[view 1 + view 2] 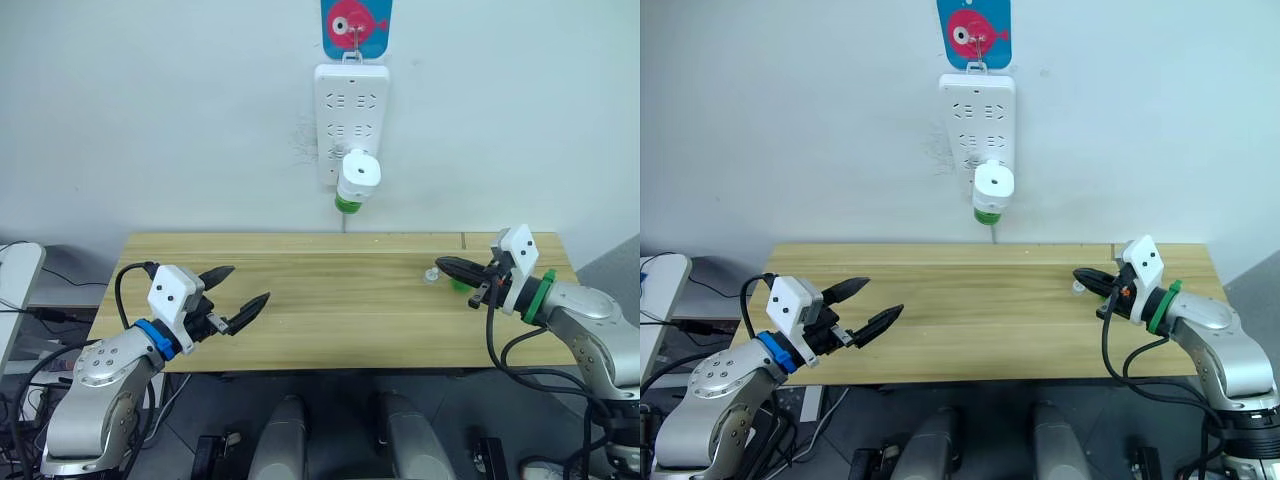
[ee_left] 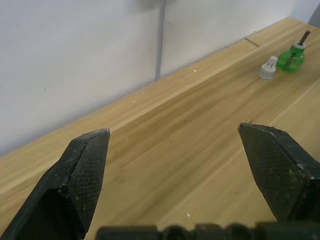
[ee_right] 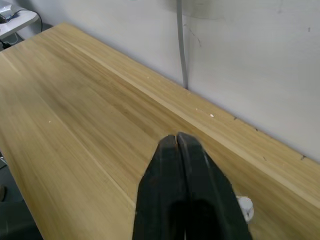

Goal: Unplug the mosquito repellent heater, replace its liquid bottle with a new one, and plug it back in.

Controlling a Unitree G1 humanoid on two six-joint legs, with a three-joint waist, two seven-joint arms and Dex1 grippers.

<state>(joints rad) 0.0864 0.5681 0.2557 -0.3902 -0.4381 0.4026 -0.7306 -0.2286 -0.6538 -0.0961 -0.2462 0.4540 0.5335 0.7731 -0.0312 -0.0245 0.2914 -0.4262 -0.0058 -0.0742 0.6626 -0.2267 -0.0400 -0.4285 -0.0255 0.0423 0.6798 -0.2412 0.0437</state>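
Observation:
The white mosquito repellent heater [image 1: 359, 171] sits plugged into the lower part of a white power strip [image 1: 352, 105] on the wall, with the green base of its liquid bottle [image 1: 347, 205] showing beneath it. On the right of the wooden table [image 1: 330, 310] stands a green bottle [image 2: 291, 57] with a brown wick, and a small white cap [image 2: 268, 68] lies beside it. My right gripper [image 1: 441, 264] is shut with nothing between its fingers, hovering well above the table. At the table's front left, my left gripper [image 1: 248, 285] is open and empty.
The power strip hangs from a hook on a blue and pink fish sticker [image 1: 356, 25]. Its grey cable [image 3: 181, 45] runs down the wall behind the table. A white object with cables [image 1: 15, 275] sits off the table's left end.

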